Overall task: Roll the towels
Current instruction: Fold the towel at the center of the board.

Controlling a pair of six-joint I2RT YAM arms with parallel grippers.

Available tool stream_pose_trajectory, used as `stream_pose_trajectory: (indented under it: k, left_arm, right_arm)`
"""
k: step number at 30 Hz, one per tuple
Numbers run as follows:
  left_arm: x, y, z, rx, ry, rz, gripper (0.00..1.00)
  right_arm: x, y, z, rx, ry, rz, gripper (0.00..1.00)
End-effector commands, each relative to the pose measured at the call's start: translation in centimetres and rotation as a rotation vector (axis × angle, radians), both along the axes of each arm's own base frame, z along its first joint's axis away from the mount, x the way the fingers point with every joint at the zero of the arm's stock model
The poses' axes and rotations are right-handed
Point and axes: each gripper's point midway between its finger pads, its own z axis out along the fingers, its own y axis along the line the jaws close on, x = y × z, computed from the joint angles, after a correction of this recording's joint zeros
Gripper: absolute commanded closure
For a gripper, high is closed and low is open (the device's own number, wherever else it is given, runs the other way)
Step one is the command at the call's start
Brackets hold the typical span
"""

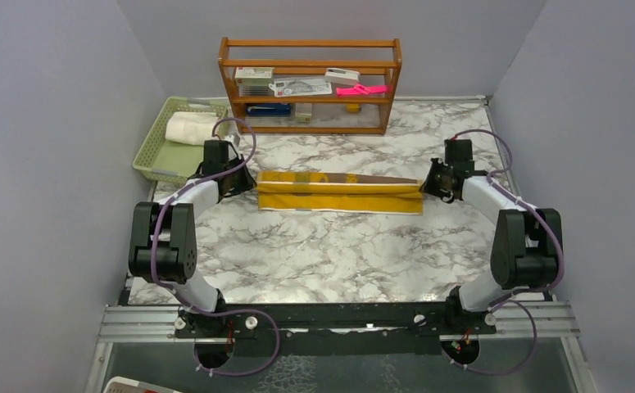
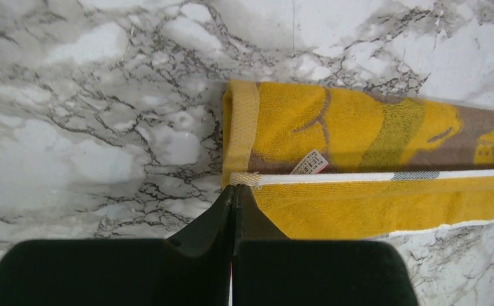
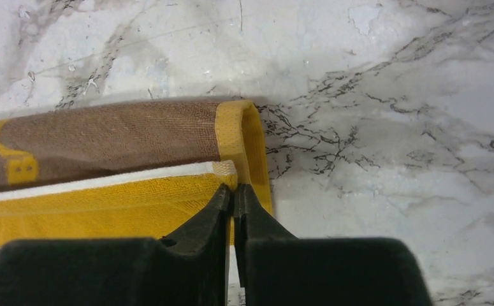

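Two towels in play. The brown towel point(image 1: 338, 192) lies mid-worktop point(image 1: 338, 262), folded into a long flat strip running left to right, with a yellow flap along its near side. The left jaws sit at its left end, clenched tight, fingertips point(image 2: 215, 213) touching the corner of the white-edged upper flap. The right jaws mirror that at the right end, but slightly open, fingertips point(image 3: 213, 213) on the flap's corner. Whether either pair actually pinches cloth, I cannot tell. A small label point(image 2: 309, 162) shows on the towel just beyond the left jaws. Behind the strip, against the back wall, stands a wooden shelf point(image 1: 310, 45) carrying papers, a pink item point(image 1: 361, 89) and other small bits. Far left, just behind the left arm, a green basket point(image 1: 151, 151) holds the cream towel point(image 1: 191, 128), which looks rolled up.
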Motion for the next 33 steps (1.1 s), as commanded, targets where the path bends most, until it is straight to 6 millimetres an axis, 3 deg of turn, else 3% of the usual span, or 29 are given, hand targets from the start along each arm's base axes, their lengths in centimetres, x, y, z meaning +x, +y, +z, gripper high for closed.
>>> stream_pose_trajectory:
  k: [1, 2, 5, 7, 8, 10, 13, 15, 18, 20, 26, 30, 32, 33]
  left_arm:
    - [-1.4, 0.3, 0.1, -0.033, 0.013, 0.053, 1.00]
    - [-1.6, 0.3, 0.6, -0.041, -0.001, 0.066, 0.99]
    - [-2.2, 0.0, 3.9, -0.075, -0.120, 0.069, 0.76]
    - [-2.9, -0.4, 6.0, -0.089, -0.185, 0.043, 0.58]
    - [-3.3, -0.6, 6.9, -0.089, -0.212, 0.023, 0.52]
    - [-4.1, -0.6, 7.8, -0.067, -0.225, -0.007, 0.28]
    - [-4.6, -0.1, 6.8, -0.019, -0.156, -0.027, 0.16]
    - [-4.6, -0.1, 4.1, -0.022, -0.024, -0.064, 0.17]
    - [-4.6, -1.5, -0.4, -0.118, 0.198, -0.168, 0.33]
    - [-4.4, -2.7, -2.2, -0.193, 0.266, -0.208, 0.41]
    - [-3.9, -3.1, -3.3, -0.230, 0.294, -0.206, 0.41]
    - [-4.8, -3.7, -4.2, -0.273, 0.339, -0.221, 0.45]
    - [-5.5, -3.8, -4.7, -0.287, 0.365, -0.218, 0.54]
    - [-5.8, -3.8, -4.8, -0.287, 0.370, -0.215, 0.69]
  right_arm:
    - [-0.9, -2.1, 0.5, -0.055, -0.021, -0.088, 0.90]
    - [-1.2, -2.4, 0.5, -0.067, -0.023, -0.105, 0.86]
    - [-1.6, -3.6, 1.9, -0.107, -0.072, -0.160, 0.63]
    - [-1.4, -4.2, 4.1, -0.127, -0.140, -0.192, 0.52]
    - [-1.2, -4.4, 5.1, -0.132, -0.175, -0.200, 0.48]
    - [-0.7, -4.6, 7.4, -0.143, -0.255, -0.198, 0.45]
    - [0.3, -3.4, 9.1, -0.110, -0.328, -0.135, 0.43]
    - [1.1, -1.8, 8.8, -0.069, -0.312, -0.056, 0.43]
    - [1.9, 0.5, 7.3, -0.015, -0.234, 0.033, 0.43]
    - [1.9, 1.6, 6.6, 0.016, -0.211, 0.082, 0.43]
    - [1.3, 2.5, 5.9, 0.037, -0.197, 0.141, 0.43]
    - [1.0, 2.9, 5.6, 0.058, -0.191, 0.157, 0.43]
    - [1.0, 2.9, 5.5, 0.058, -0.189, 0.159, 0.43]
    - [1.0, 2.9, 5.6, 0.058, -0.190, 0.160, 0.43]
